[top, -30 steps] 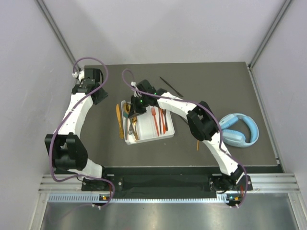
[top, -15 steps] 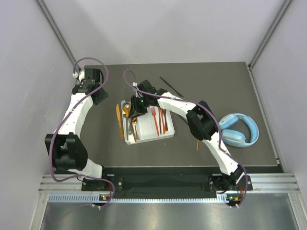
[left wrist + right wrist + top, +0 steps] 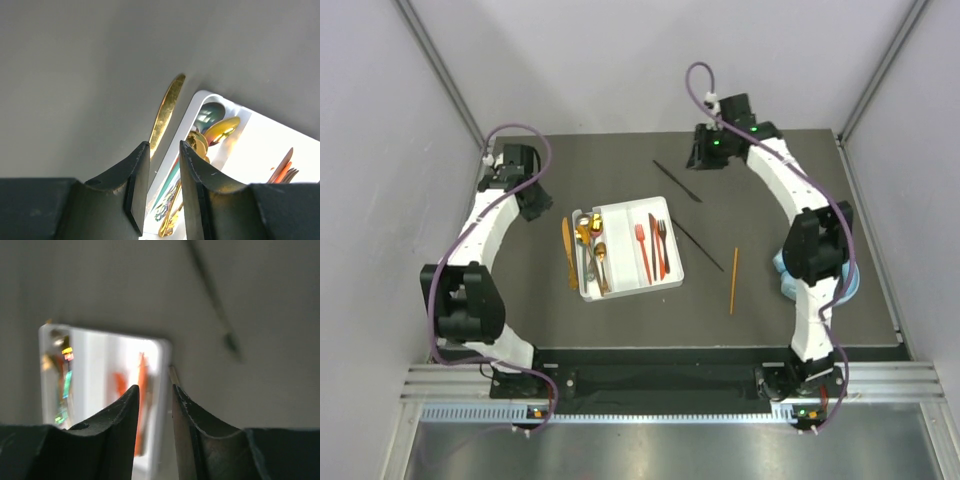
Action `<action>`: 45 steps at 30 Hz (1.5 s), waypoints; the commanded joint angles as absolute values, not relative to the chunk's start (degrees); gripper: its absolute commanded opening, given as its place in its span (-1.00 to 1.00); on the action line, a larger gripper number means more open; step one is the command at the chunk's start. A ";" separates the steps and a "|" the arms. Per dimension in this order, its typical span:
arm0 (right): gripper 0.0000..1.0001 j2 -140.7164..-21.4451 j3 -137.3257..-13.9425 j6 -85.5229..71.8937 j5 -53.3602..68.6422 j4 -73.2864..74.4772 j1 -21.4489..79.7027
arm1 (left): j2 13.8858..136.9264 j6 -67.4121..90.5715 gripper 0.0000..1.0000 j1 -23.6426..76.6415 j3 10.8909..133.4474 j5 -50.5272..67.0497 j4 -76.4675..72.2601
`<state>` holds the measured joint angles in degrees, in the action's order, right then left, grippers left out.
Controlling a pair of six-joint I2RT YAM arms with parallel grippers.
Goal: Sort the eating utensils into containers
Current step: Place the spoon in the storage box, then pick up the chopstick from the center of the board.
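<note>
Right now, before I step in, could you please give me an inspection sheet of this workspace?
Surface: dark grey tabletop, nothing spilled seen.
Job's things: white divided plastic tray holds gold and teal spoons, red and dark brown forks; gold knife, two thin black sticks and an orange stick lie outside it.
Clutter: light-blue headphones, partly behind the right arm.
Grippers: left gripper and right gripper open, empty.
Cables: purple cables looped along both arms.
Surroundings: pale walls, metal rails along the sides and front.

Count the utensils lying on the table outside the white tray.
4. A gold knife along the tray's left side; one black stick behind the tray, another right of it; an orange stick further right. More may be hidden.
</note>
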<state>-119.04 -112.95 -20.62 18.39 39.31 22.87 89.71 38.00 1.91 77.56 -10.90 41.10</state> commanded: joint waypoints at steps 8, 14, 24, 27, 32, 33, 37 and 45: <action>-0.29 -119.79 -105.83 -4.41 7.74 49.39 21.44 | 93.95 35.16 -0.30 2.99 80.86 -8.62 41.66; -0.28 -118.65 -101.17 -3.69 7.20 48.17 24.25 | 95.10 35.16 -0.31 3.78 80.42 -8.26 41.93; -0.23 -122.25 -98.17 -3.34 8.09 45.88 27.07 | 95.45 34.98 -0.31 4.57 79.72 -8.70 41.92; -0.21 -122.95 -97.56 -3.34 8.00 44.83 27.86 | 95.19 35.07 -0.31 4.66 79.28 -8.88 41.92; -0.17 -124.98 -98.00 -3.96 7.82 43.77 28.13 | 94.83 34.98 -0.31 4.83 79.10 -9.49 41.75; -0.17 -125.42 -98.00 -3.96 7.65 43.68 28.13 | 94.83 34.81 -0.31 4.83 79.10 -9.58 41.84; -0.16 -126.56 -98.96 -3.08 6.77 44.21 28.21 | 94.75 34.54 -0.31 4.83 79.01 -9.75 41.92; -0.94 -129.81 -99.58 -3.43 5.01 45.62 28.48 | 95.01 34.54 -0.32 4.83 79.19 -9.49 41.84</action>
